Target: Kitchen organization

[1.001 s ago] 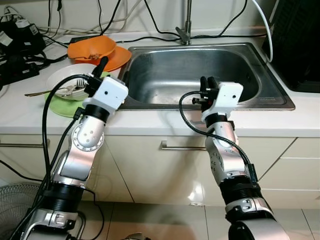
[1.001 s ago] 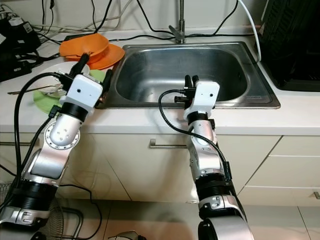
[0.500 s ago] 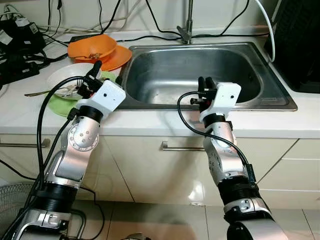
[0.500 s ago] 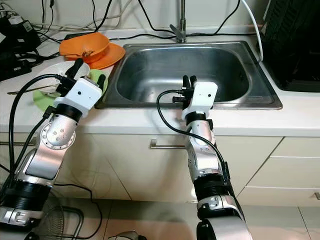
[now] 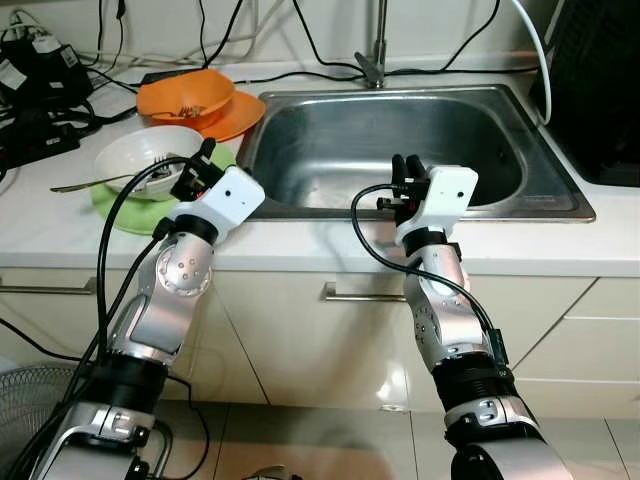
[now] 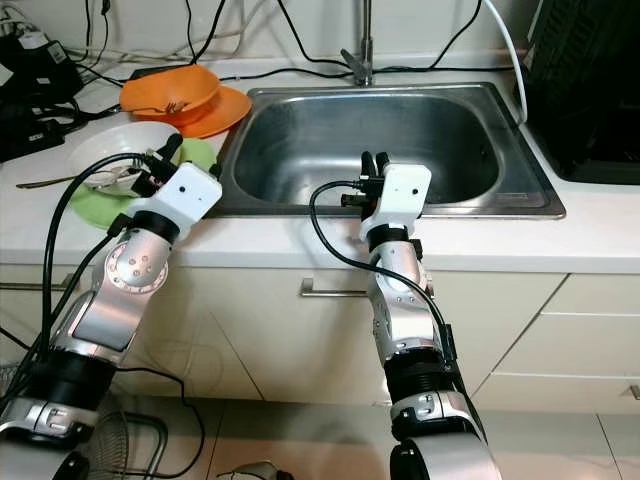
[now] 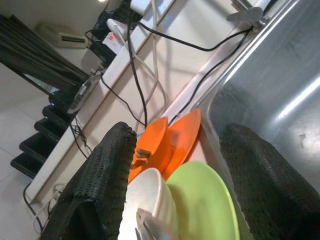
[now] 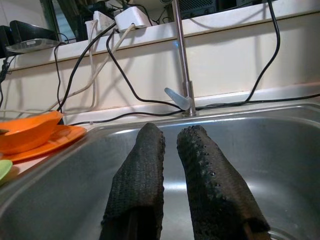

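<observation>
Dishes crowd the counter left of the sink: an orange bowl point(image 5: 186, 96) on an orange plate point(image 5: 232, 118) at the back, and nearer the robot a white bowl point(image 5: 148, 158) holding what looks like cutlery, set on a green plate point(image 5: 128, 209). The left gripper point(image 5: 197, 170) hovers just beside the white bowl's rim, fingers spread wide and empty. A careless closing reach could clip that rim, tip the bowl or shove the stack toward the sink point(image 5: 400, 140) edge, since the plate underneath may slide. Its silver forearm rises steeply from below the counter, wrist bent forward over the countertop. Further right, the right gripper point(image 5: 405, 172) sits at the sink's front lip, fingers nearly together around nothing, aimed at the faucet point(image 8: 181, 95), forearm almost vertical.
</observation>
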